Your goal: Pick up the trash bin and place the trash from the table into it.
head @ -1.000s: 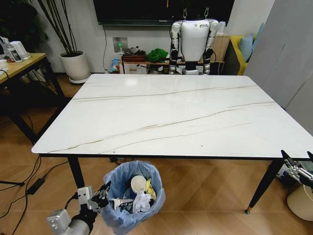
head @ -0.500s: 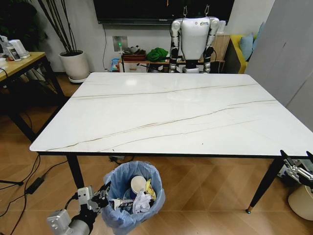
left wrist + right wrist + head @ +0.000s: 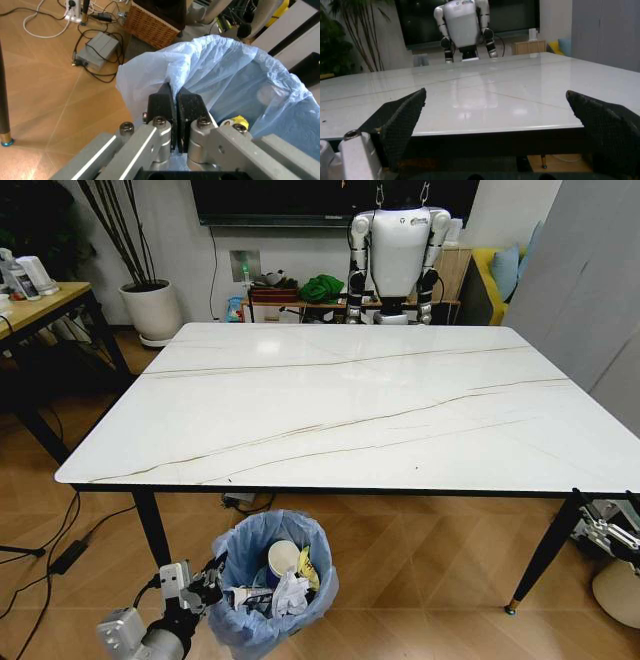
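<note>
Head view: we see the trash bin (image 3: 272,582) on the wooden floor just in front of the table's (image 3: 350,410) near edge, with the left gripper (image 3: 212,578) low at its left rim. Its blue bag already holds a white paper cup (image 3: 282,558), crumpled white papers (image 3: 291,592) and a yellow scrap, and the marble top looks bare, so we judge the job as good as done. In the left wrist view the left gripper's (image 3: 175,108) black fingers (image 3: 161,105) are pinched together on the light-blue bag (image 3: 235,82) folded over the rim. To do this step well, we'd keep the bin upright and level so nothing spills, and avoid dragging on the thin plastic, which could tear or slip off the rim. The left arm reaches in low from the near left, wrist angled down toward the bin. The right gripper (image 3: 495,123) hangs near the table's right front corner, jaws spread wide, holding nothing.
</note>
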Motion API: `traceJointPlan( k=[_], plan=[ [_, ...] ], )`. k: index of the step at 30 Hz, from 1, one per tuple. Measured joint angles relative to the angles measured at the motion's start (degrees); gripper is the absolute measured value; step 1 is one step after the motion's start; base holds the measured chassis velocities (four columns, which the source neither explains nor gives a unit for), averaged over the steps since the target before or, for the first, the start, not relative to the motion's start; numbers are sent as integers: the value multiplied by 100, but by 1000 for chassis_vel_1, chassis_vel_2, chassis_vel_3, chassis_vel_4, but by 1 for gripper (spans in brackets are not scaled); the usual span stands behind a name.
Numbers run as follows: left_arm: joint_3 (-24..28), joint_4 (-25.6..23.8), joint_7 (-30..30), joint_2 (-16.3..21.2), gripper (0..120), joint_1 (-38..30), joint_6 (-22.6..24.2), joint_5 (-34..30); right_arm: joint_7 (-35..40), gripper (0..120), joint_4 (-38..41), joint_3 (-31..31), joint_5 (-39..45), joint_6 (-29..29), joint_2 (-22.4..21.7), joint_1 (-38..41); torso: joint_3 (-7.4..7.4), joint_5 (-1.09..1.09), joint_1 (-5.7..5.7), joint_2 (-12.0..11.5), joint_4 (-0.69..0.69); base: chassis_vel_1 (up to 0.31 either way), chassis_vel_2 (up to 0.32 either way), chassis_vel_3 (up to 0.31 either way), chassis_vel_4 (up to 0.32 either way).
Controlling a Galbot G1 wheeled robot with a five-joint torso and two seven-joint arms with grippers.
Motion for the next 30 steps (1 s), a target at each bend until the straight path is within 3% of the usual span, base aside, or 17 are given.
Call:
traceJointPlan(
  k=[30],
  plan=[
    [-85,92,39,-174,0,-79,32,-450,-165,100,-152,-117,-145,105,168,42,-466,0,-325,-790,0,0,0,0,0]
  ],
)
